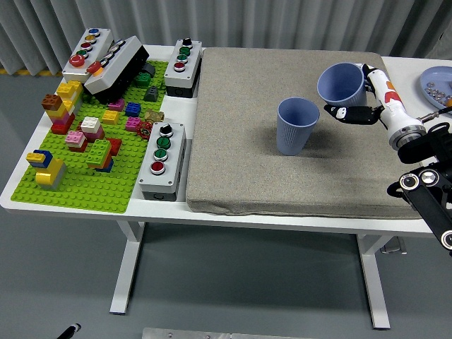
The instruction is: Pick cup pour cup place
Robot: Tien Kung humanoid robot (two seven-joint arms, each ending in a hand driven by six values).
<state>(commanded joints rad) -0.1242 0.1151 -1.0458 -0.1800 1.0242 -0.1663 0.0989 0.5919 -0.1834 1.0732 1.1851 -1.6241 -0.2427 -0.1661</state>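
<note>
A blue ribbed cup [296, 126] stands upright on the grey mat [240, 141], near its middle. My right hand [359, 99] holds a second blue cup [342, 84] in the air just right of and above the standing cup. The held cup is tilted, its mouth turned toward the standing cup and the camera. My fingers wrap around its far and lower side. The two cups are apart. My left arm is out of sight.
A green baseplate [85, 176] with several coloured bricks lies at the left. Button boxes [162, 159] [183, 67] [88, 51] stand along the mat's left edge and at the back left. A blue plate [436, 83] with small items sits at the far right.
</note>
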